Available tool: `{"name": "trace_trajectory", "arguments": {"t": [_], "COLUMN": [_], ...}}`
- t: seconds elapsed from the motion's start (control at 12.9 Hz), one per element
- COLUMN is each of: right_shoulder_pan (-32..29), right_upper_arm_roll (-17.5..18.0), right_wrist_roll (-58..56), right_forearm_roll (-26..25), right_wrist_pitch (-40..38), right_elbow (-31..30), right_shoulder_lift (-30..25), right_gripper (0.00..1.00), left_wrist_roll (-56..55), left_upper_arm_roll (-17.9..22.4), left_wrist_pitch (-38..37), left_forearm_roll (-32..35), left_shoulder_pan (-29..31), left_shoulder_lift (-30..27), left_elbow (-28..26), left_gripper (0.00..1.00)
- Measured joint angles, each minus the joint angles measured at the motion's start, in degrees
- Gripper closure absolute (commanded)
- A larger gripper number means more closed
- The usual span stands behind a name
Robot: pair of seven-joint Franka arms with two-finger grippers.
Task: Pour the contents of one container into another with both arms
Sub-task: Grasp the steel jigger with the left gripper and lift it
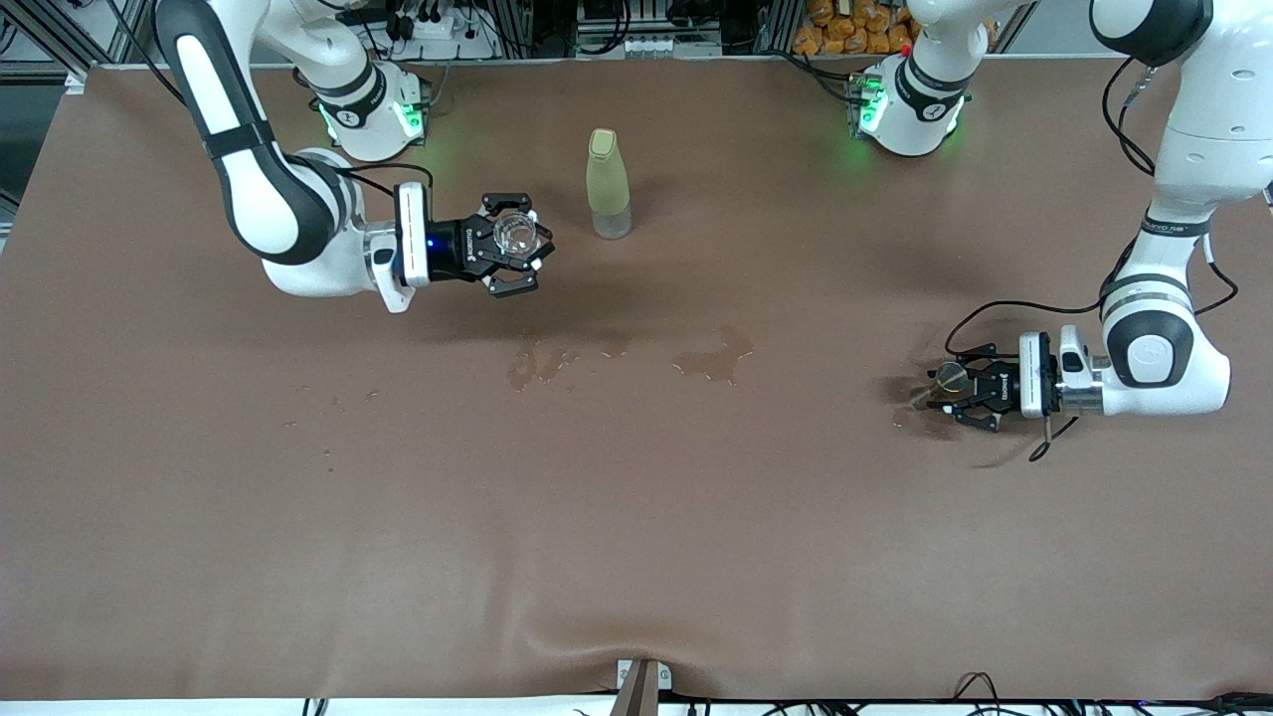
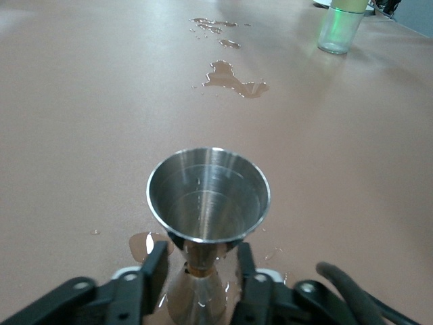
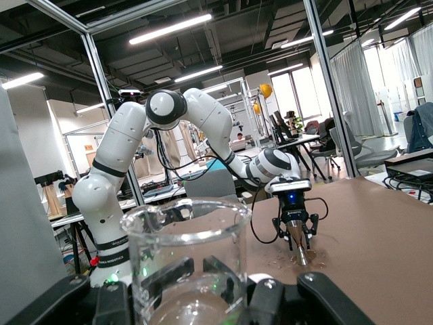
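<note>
Brown matting covers your bench (image 1: 636,517), with wet puddles (image 1: 711,358) near its middle and a yellow-green bottle (image 1: 608,184) standing farther from the front camera. Your right gripper (image 1: 517,257) has its fingers clamped on the clear cup (image 1: 514,232), held upright in the air. Toward the left arm's end, your left gripper (image 1: 953,394) is closing on the stemmed metal cup (image 2: 208,196) standing on the wet bench.

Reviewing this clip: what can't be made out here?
- Squat clear glass cup: base cut off by the right wrist view's edge, right gripper around it.
- Steel stemmed jigger: foot hidden between left gripper fingers.
- Pale yellow-green bottle: contents unclear, front view.
</note>
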Motion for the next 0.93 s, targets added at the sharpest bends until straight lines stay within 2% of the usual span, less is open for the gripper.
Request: {"name": "trace_trajectory", "arguments": {"t": [0.08, 0.31, 0.62, 0.93], "right_shoulder_pan": [0.0, 0.0, 0.0, 0.0], "right_upper_arm_roll": [0.0, 0.0, 0.0, 0.0], "right_wrist_roll": [0.0, 0.0, 0.0, 0.0], "right_forearm_roll": [0.0, 0.0, 0.0, 0.1], "right_wrist_pitch": [0.0, 0.0, 0.0, 0.9], "right_elbow": [0.0, 0.0, 0.0, 0.0], "right_shoulder_lift": [0.0, 0.0, 0.0, 0.0], "right_gripper": [1.00, 1.00, 1.00, 1.00], "left_wrist_roll": [0.1, 0.2, 0.2, -0.5], "left_upper_arm_roll": [0.0, -0.1, -0.5, -7.1], "left_wrist_pitch": [0.1, 0.0, 0.1, 0.1], "left_forearm_roll": [0.0, 0.0, 0.0, -2.7], "left_shoulder_pan": [0.0, -0.3, -2.1, -2.7], "left_shoulder_lift": [0.0, 0.0, 0.0, 0.0], "left_elbow": [0.1, 1.4, 2.9, 6.5], "left_gripper": [0.87, 1.00, 1.00, 1.00]}}
